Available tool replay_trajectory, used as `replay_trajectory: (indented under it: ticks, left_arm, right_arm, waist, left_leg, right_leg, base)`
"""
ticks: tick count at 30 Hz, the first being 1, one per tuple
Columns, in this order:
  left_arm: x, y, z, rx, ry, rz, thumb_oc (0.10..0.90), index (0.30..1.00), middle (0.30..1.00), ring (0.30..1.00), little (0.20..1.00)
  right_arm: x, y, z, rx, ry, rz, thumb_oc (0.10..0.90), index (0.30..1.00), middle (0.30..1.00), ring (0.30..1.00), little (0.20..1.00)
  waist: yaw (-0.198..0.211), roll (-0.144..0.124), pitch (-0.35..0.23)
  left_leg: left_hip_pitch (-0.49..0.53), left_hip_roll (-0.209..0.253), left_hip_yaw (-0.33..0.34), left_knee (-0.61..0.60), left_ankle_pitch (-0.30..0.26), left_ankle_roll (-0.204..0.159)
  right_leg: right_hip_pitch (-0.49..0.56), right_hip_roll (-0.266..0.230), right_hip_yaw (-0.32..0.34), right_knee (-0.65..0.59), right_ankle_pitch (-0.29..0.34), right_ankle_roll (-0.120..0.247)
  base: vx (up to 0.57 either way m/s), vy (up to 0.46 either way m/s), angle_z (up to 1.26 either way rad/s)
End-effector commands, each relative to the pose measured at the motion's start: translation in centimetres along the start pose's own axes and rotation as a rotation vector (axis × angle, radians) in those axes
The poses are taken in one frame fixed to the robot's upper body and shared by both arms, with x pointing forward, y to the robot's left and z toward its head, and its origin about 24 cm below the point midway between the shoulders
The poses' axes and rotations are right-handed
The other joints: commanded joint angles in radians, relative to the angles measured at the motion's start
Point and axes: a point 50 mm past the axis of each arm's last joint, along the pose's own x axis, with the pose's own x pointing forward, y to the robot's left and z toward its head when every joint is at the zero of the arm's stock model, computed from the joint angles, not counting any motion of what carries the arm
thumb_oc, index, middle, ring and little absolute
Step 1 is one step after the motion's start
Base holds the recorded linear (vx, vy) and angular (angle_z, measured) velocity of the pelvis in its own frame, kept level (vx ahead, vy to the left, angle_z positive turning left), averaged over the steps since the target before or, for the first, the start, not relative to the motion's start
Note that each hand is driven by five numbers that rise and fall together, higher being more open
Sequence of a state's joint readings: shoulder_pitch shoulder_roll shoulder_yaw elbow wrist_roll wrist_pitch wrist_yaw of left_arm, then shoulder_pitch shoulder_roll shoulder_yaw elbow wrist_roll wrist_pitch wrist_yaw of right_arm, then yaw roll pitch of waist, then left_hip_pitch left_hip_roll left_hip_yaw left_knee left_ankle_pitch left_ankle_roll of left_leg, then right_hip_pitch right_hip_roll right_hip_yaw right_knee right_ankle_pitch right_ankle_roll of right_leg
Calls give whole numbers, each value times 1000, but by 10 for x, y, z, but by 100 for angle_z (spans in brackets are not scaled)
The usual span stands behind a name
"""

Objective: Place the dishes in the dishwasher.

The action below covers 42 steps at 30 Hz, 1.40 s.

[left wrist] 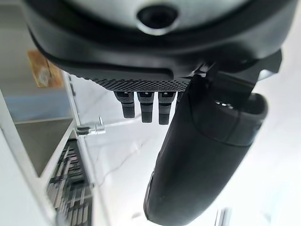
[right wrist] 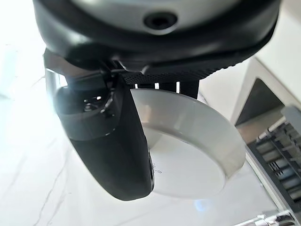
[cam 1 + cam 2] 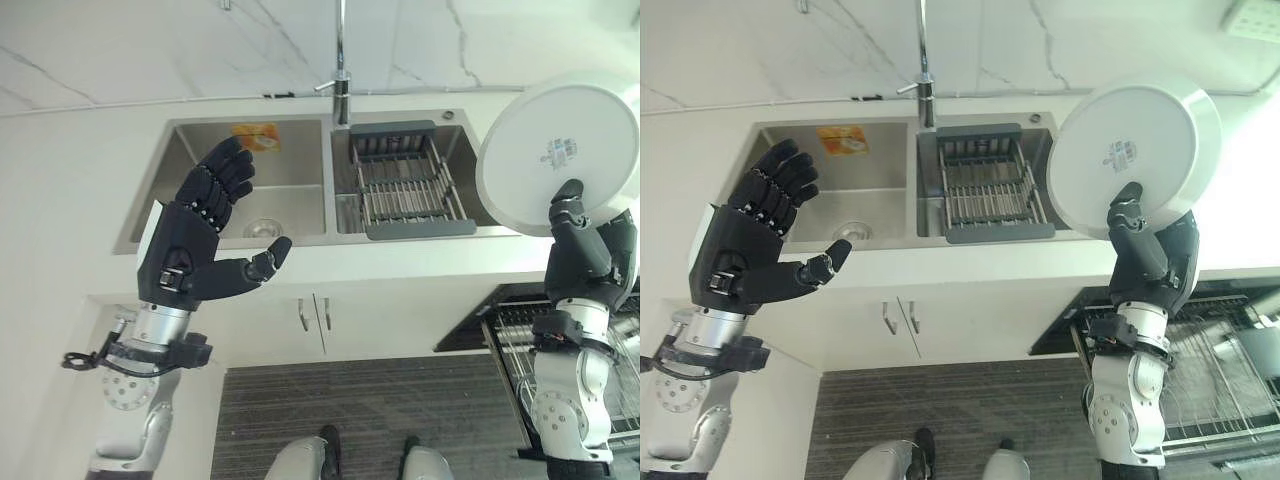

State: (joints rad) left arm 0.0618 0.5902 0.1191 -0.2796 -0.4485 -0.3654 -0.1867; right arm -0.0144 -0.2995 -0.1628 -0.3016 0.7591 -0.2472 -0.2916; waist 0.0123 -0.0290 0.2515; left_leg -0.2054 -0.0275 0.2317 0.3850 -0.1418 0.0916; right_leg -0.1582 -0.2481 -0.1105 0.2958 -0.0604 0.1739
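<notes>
A round white plate [image 3: 560, 140] is held upright above the counter's right end, its underside facing me. My right hand [image 3: 580, 250] grips its lower rim, thumb pressed on the underside; the right wrist view shows the plate [image 2: 188, 150] pinched between thumb and fingers. My left hand [image 3: 205, 240] hovers open over the left sink basin, palm facing inward, fingers spread, holding nothing. The dishwasher's pulled-out wire rack [image 3: 620, 370] sits low at the right, below the right hand.
A double steel sink [image 3: 240, 190] lies in the white counter, with a grey drainer basket [image 3: 405, 180] in its right basin and a tap [image 3: 340, 80] behind. An orange sponge-like pad [image 3: 256, 135] rests at the left basin's back. White cabinet doors [image 3: 315, 320] stand below; dark floor mat beneath.
</notes>
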Motion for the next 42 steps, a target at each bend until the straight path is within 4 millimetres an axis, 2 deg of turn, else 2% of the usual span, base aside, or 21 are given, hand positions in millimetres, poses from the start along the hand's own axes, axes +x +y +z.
replay_trajectory:
  ticks: [1,2,4,6,8,9,11,12,17,18,19,22,24,25,27,31,34,39,40,42]
  left_arm:
    - [14,-10,51,97,-304,-93,800,900,900,900,900]
    - [17,-15,52,85,-304,-120,800,900,900,900,900]
    - [22,-23,50,73,-290,-165,800,900,900,900,900]
    - [25,-32,49,97,-291,-235,800,900,900,900,900]
    - [26,-33,50,94,-293,-254,800,900,900,900,900]
    - [27,-34,52,94,-304,-277,800,900,900,900,900]
    - [27,-34,54,92,-311,-282,800,900,900,900,900]
    - [27,-35,54,95,-311,-268,800,900,900,900,900]
    - [28,-41,52,80,-305,-216,800,900,900,900,900]
    - [28,-49,49,49,-321,-241,800,900,900,900,900]
    - [29,-55,45,44,-325,-257,800,900,900,900,900]
    - [23,-53,40,35,-287,-229,800,900,900,900,900]
    - [16,-47,38,34,-253,-214,800,900,900,900,900]
    - [13,-46,36,34,-234,-215,800,900,900,900,900]
    - [9,-47,29,30,-194,-229,800,900,900,900,900]
    - [6,-56,16,20,-117,-259,800,900,900,900,900]
    - [-1,-55,8,7,-61,-246,800,900,900,900,900]
    - [-9,-55,4,-15,-27,-243,800,900,900,900,900]
    - [-10,-55,3,-12,-25,-238,800,900,900,900,900]
    - [-9,-57,3,-10,-36,-241,800,900,900,900,900]
  right_arm:
    - [21,42,59,88,-402,233,400,300,300,300,300]
    - [17,46,64,95,-436,257,400,300,300,300,300]
    - [12,50,67,105,-447,288,400,300,300,300,300]
    - [8,53,62,104,-415,328,400,300,300,300,300]
    - [7,53,60,99,-400,340,400,300,300,300,300]
    - [4,54,55,98,-360,373,400,300,300,300,300]
    - [2,54,53,98,-333,393,400,300,300,300,300]
    - [2,55,52,105,-300,418,400,300,300,300,300]
    - [5,63,47,95,-240,494,400,300,300,300,300]
    - [6,58,56,36,-290,477,400,300,300,300,300]
    - [8,57,60,13,-310,483,400,300,300,300,300]
    - [8,59,58,-22,-293,522,400,300,300,300,300]
    - [5,59,52,-18,-270,521,400,300,300,300,300]
    - [2,60,49,-20,-290,511,400,300,300,300,300]
    - [-4,62,44,-13,-295,493,400,300,300,300,300]
    - [-10,58,28,49,-210,457,400,300,300,300,300]
    - [-14,49,20,60,-128,438,400,300,300,300,300]
    - [-19,39,9,75,-46,346,400,300,300,300,300]
    - [-20,38,7,101,-22,342,400,300,300,300,300]
    - [-25,38,0,163,18,317,400,300,300,300,300]
  waist:
    - [28,21,-91]
    - [24,30,-93]
    - [27,31,-100]
    - [37,17,-103]
    - [41,10,-104]
    - [40,0,-105]
    - [32,-5,-107]
    - [21,-7,-110]
    - [-10,3,-109]
    - [-38,9,-104]
    - [-49,9,-98]
    - [-17,18,-96]
    - [8,31,-99]
    - [15,38,-103]
    - [18,46,-108]
    - [14,36,-118]
    - [18,30,-124]
    - [17,20,-112]
    - [12,19,-106]
    - [5,31,-83]
  left_leg:
    - [181,8,-145,-85,-155,-76]
    - [174,25,-124,-85,-154,-66]
    - [162,45,-99,-85,-147,-64]
    - [159,73,-91,-85,-148,-72]
    - [160,88,-92,-85,-149,-80]
    - [160,123,-100,-85,-149,-98]
    - [160,168,-112,-85,-136,-126]
    - [158,207,-109,-85,-115,-148]
    - [109,321,-80,-85,-23,-217]
    - [87,380,22,-85,27,-231]
    - [111,350,67,-85,20,-220]
    - [126,176,1,-85,-40,-171]
    - [118,95,-67,-85,-59,-145]
    - [114,78,-83,-85,-66,-137]
    - [114,65,-82,-85,-80,-122]
    - [113,45,-101,-85,-109,-108]
    - [113,25,-124,-85,-115,-98]
    - [131,18,-116,-85,-127,-72]
    - [135,18,-120,-85,-129,-65]
    - [131,34,-150,-85,-115,-46]
  right_leg:
    - [-57,39,-84,4,20,11]
    - [-22,29,-79,4,7,5]
    - [5,-7,-87,4,10,2]
    - [20,-65,-92,4,44,14]
    - [25,-86,-89,4,47,22]
    - [26,-105,-83,4,42,31]
    - [34,-76,-82,4,-7,38]
    - [33,-50,-84,4,-42,39]
    - [26,49,-68,4,-89,-18]
    - [36,69,-117,4,-104,-47]
    - [49,65,-153,4,-114,-55]
    - [51,81,-132,4,-121,-57]
    - [46,106,-110,4,-117,-57]
    - [43,116,-106,4,-113,-55]
    - [45,131,-111,4,-108,-54]
    - [48,146,-113,4,-107,-58]
    - [52,142,-110,4,-110,-54]
    - [77,131,-129,4,-92,-43]
    - [86,138,-132,4,-70,-37]
    - [112,174,-146,4,45,-21]
  base:
    - [-183,-25,-91]
    - [-240,-103,-53]
    - [-175,-243,-28]
    - [-90,-431,-51]
    - [-42,-456,-78]
    - [-19,-665,-67]
    - [5,-745,-35]
    - [-1,-628,-31]
    - [-14,-527,-20]
    - [-90,-608,35]
    - [-91,-531,79]
    - [15,-151,63]
    - [67,-63,-11]
    - [112,-45,-34]
    - [106,-19,-22]
    - [102,72,32]
    - [94,191,-2]
    - [104,235,-23]
    - [90,241,-19]
    - [59,152,-16]
